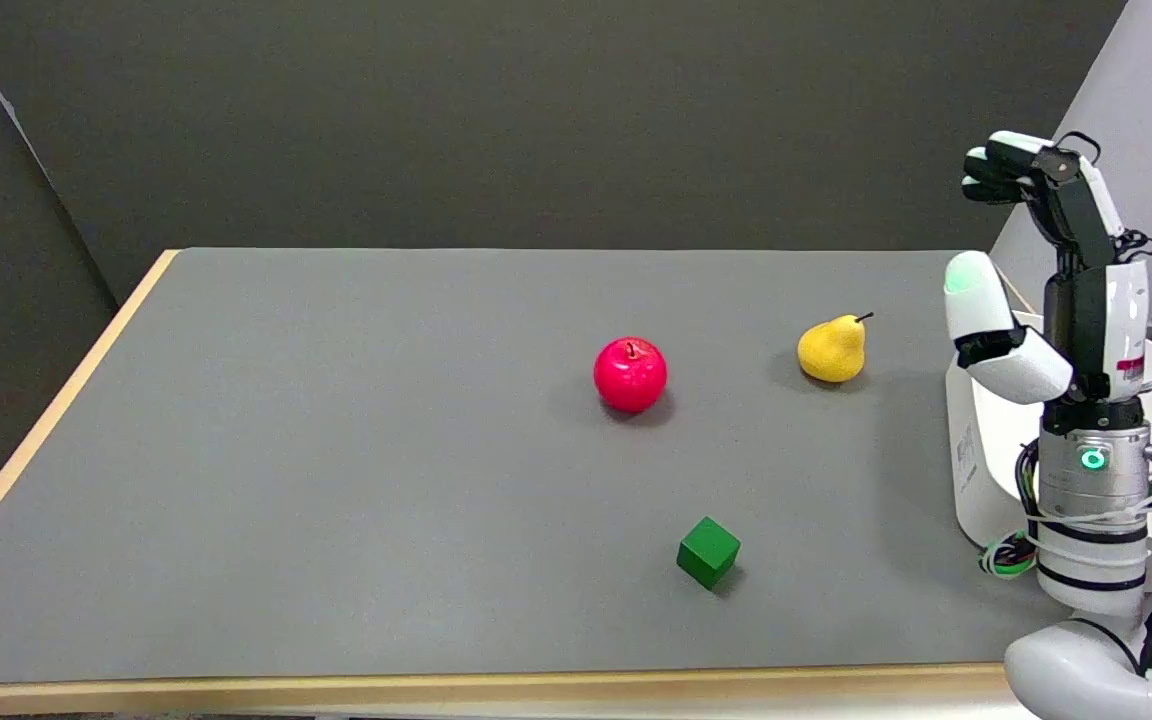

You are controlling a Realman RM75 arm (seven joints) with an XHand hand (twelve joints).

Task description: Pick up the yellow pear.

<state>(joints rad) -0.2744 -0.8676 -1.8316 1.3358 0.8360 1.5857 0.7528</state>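
Head view, robot hand: the right robot hand [1046, 270] stands upright at the right edge of the frame, raised above the bench, fingers apart and holding nothing.
Head view, yellow pear: the yellow pear [832, 349] sits on the bench right of centre, stem tilted to the upper right, left of the robot hand and apart from it.
Head view, red apple: the red apple [630, 374] rests left of the pear, near the middle.
Head view, green cube: the green cube [708, 551] lies below both fruits, toward the lower centre.
Head view, bench: the grey bench [336, 450] has a pale wooden edge.
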